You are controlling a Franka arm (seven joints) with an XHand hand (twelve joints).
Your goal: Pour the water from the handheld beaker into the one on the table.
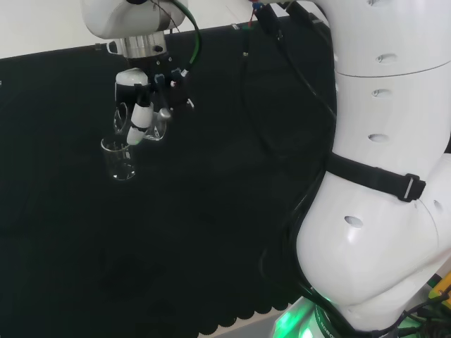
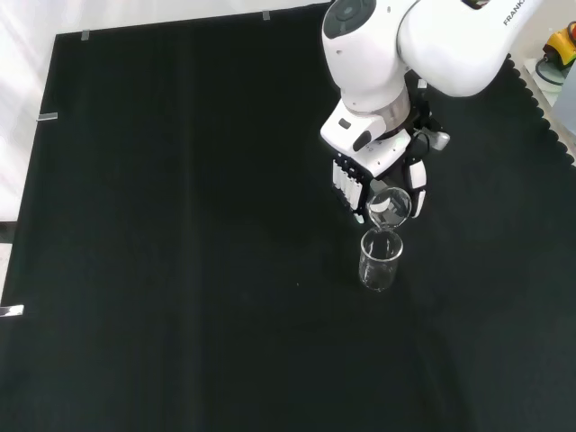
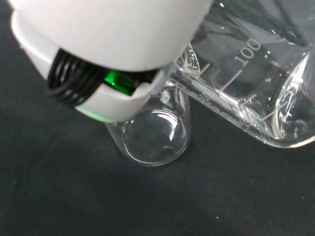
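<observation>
My hand hangs over the black cloth, its fingers curled round a clear glass beaker that is tipped far over on its side. A second clear beaker stands upright on the cloth just below the tilted one's lip. In the front view the hand grips the tilted beaker directly above the standing beaker. The wrist view has the held beaker with its printed scale close up, the standing beaker beneath it, and a white part of the hand. I cannot tell how much water is in either.
The arm's white links rise at the right of the head view, with black cables trailing across the cloth. The cloth's scalloped edge runs along the right of the front view, with a yellow and red object beyond it.
</observation>
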